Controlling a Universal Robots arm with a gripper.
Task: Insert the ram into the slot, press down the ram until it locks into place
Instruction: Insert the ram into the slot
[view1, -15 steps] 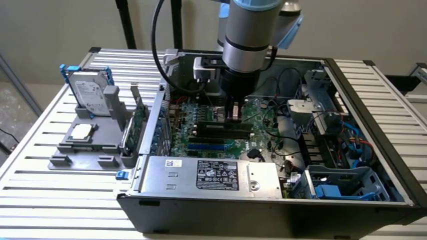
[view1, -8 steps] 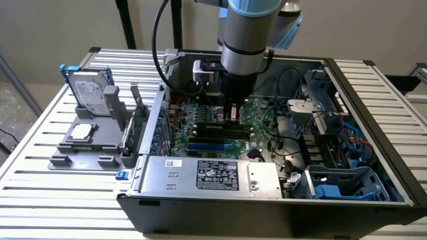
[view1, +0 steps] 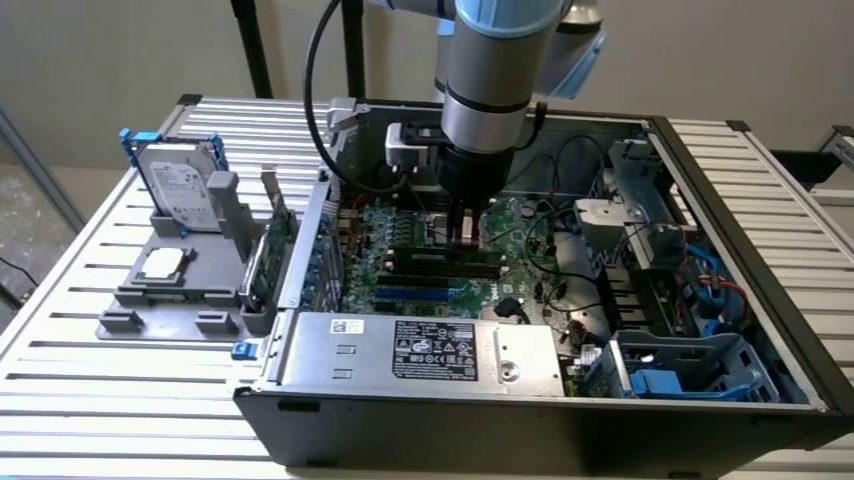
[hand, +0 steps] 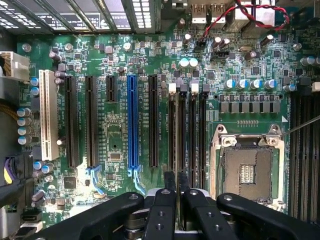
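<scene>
The tool (hand: 177, 181) looks closed on the ram (hand: 178, 150), which stands edge-up in its slot (hand: 178, 107), at 12 o'clock from the power supply (view1: 414, 350) in the exterior view. Best pushed straight down, evenly, upright, until the white latches (hand: 172, 88) catch.

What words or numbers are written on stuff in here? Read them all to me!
No text here reads clearly.
Power supply label: print too small to read.
Hard drive label: too blurred to read.
Motherboard printing: too small to read.
</scene>
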